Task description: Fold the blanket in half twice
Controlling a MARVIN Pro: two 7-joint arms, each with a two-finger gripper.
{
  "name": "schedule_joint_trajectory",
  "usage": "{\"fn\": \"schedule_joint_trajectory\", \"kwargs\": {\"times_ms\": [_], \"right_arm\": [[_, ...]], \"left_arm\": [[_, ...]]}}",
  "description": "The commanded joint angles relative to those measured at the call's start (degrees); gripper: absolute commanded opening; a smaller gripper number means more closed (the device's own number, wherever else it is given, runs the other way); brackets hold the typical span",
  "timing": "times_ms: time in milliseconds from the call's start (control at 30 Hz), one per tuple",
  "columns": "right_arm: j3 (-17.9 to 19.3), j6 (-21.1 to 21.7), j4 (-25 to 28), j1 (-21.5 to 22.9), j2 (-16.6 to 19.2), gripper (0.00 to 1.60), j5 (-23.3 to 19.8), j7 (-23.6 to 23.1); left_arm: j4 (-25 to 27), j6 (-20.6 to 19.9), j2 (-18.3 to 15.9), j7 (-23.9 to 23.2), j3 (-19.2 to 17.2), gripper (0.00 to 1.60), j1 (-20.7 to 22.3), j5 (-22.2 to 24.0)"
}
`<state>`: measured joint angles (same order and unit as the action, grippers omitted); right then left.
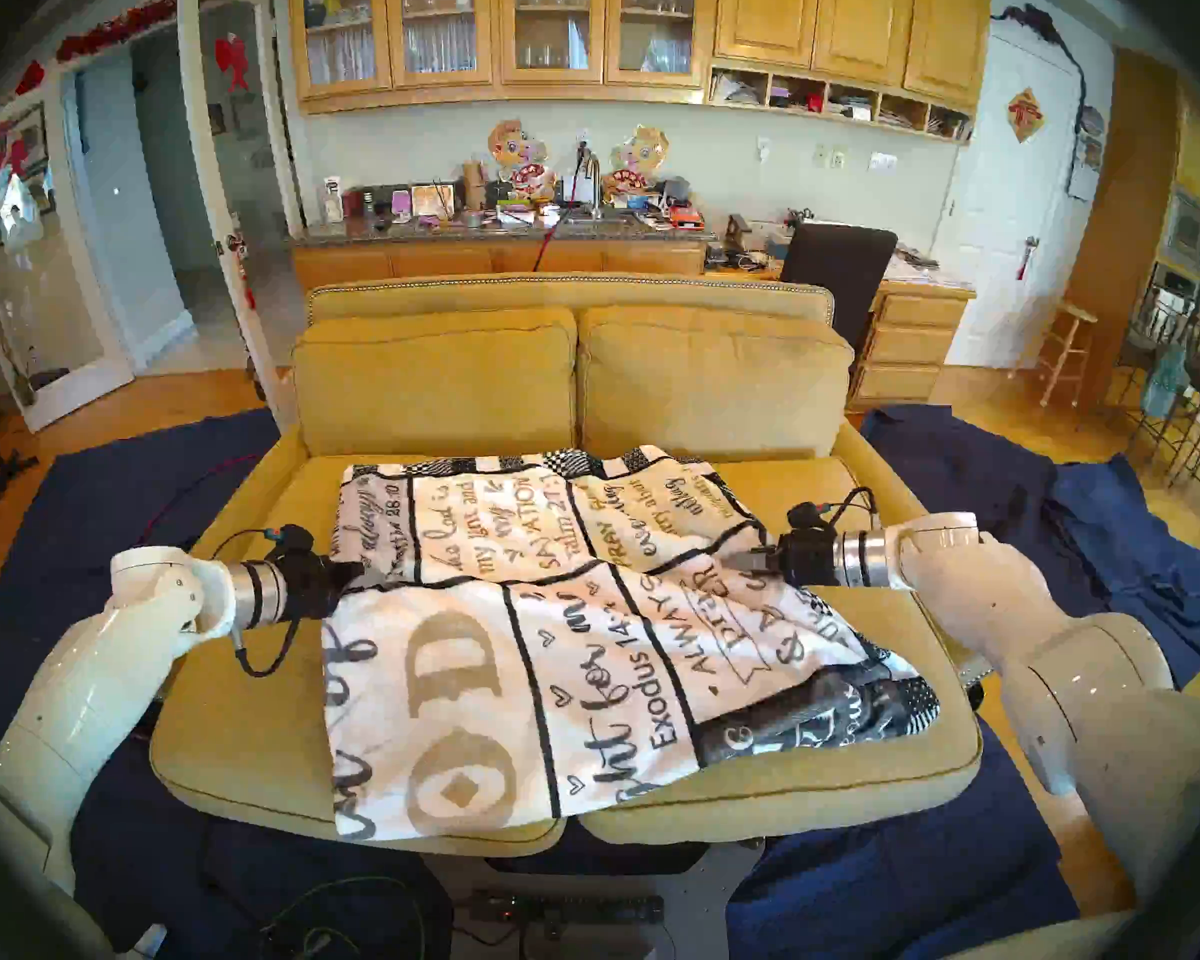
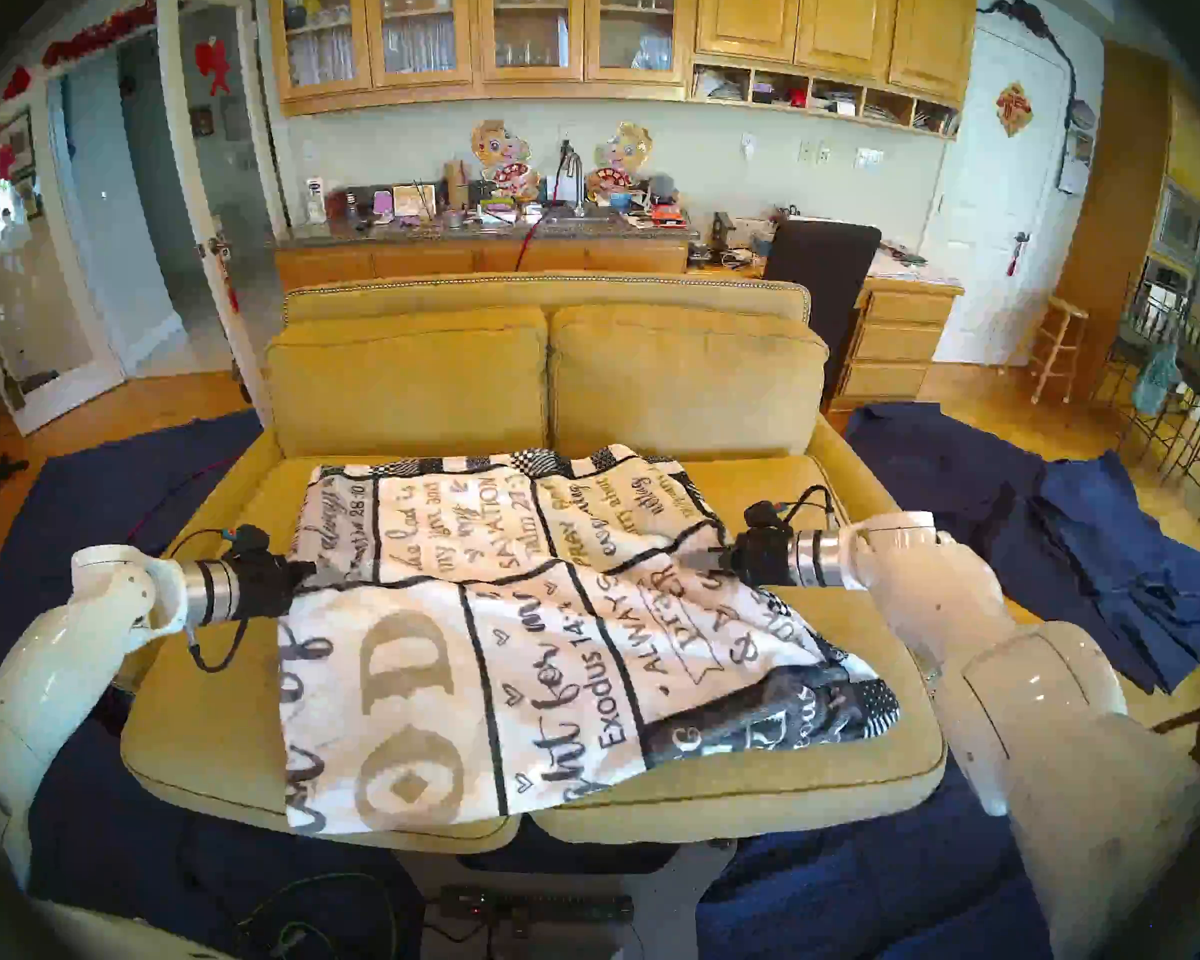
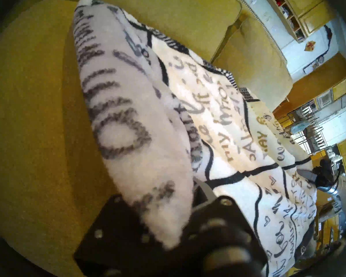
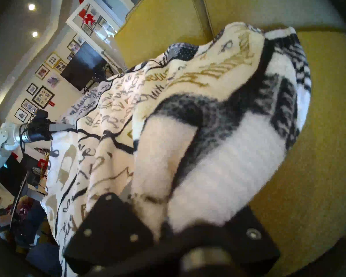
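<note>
The blanket (image 1: 514, 633), white fleece with black and tan lettering, grid lines and a checked border, lies across the yellow sofa seat (image 1: 237, 716). The cloth runs unbroken across the middle, from one gripper to the other. My left gripper (image 1: 369, 577) is shut on the blanket's left side. In the left wrist view the fleece (image 3: 140, 150) bunches between the fingers. At the right side, my right gripper (image 1: 746, 562) is shut on it. Fleece (image 4: 218, 160) fills the jaws in the right wrist view. The near end hangs over the seat's front.
Yellow back cushions (image 1: 569, 377) rise behind the blanket. Navy blue cloths (image 1: 1103, 522) cover the floor on both sides and in front of the sofa. Cables and a black power strip (image 1: 562, 913) lie at the bottom. A dark chair (image 1: 840, 266) and a cluttered counter stand behind.
</note>
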<state>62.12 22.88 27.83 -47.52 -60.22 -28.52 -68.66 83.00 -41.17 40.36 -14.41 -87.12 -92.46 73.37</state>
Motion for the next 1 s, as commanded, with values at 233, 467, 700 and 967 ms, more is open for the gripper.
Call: {"fn": "schedule_joint_trajectory", "kwargs": {"times_ms": [233, 467, 700, 967], "right_arm": [[2.3, -1.5, 6.63, 4.05, 5.88, 0.0, -0.54, -2.29], [2.52, -1.54, 10.15, 5.91, 8.03, 0.0, 0.21, -2.8], [3.26, -1.52, 14.15, 7.92, 9.52, 0.0, 0.5, -3.58], [3.84, -1.52, 19.31, 10.18, 10.71, 0.0, 0.85, -4.67]], "left_arm": [[6.65, 0.55, -4.0, -0.75, -8.11, 0.0, -1.25, 2.52], [9.31, 0.48, -5.08, -1.0, -11.79, 0.0, -2.4, 3.36], [13.09, 0.49, -6.15, -2.03, -15.86, 0.0, -2.5, 4.16], [20.36, 0.58, -6.84, -3.42, -20.35, 0.0, -2.65, 4.47]]}}
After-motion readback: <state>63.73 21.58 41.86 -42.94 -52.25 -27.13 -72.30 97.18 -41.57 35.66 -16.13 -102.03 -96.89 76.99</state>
